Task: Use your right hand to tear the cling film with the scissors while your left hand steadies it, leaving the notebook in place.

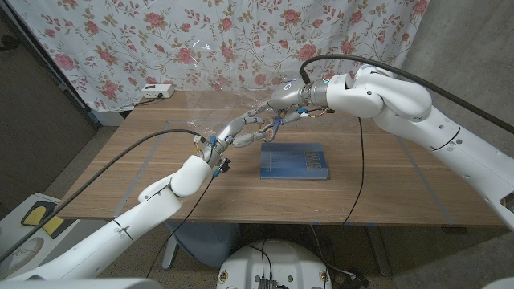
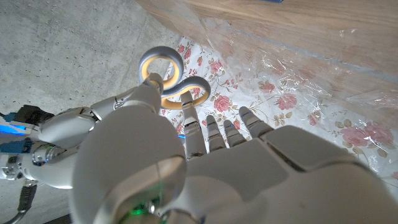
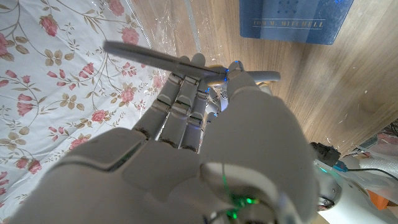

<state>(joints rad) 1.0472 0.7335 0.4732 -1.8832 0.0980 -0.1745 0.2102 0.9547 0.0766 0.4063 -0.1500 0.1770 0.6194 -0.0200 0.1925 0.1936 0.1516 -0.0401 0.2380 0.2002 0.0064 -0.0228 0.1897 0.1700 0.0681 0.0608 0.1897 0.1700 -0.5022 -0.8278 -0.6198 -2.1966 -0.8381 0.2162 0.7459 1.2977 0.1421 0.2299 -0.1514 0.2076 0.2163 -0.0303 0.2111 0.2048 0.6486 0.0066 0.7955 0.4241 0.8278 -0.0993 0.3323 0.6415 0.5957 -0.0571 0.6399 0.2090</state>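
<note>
both hands meet just behind the notebook point(image 1: 295, 161): right hand point(image 1: 283, 115) clamps the scissors point(image 3: 163, 59), blades aimed at the cling film point(image 1: 210, 108); left hand point(image 1: 241, 132) is open beside the handles.

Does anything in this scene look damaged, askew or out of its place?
Nothing stands out. The cling film is crinkled in the air; the right hand holds the scissors; the notebook lies flat.

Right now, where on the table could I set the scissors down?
Bare wood lies right of the notebook, toward the table edge, and in front of it. It is crowded just behind the notebook, where both hands meet at the cling film.
</note>
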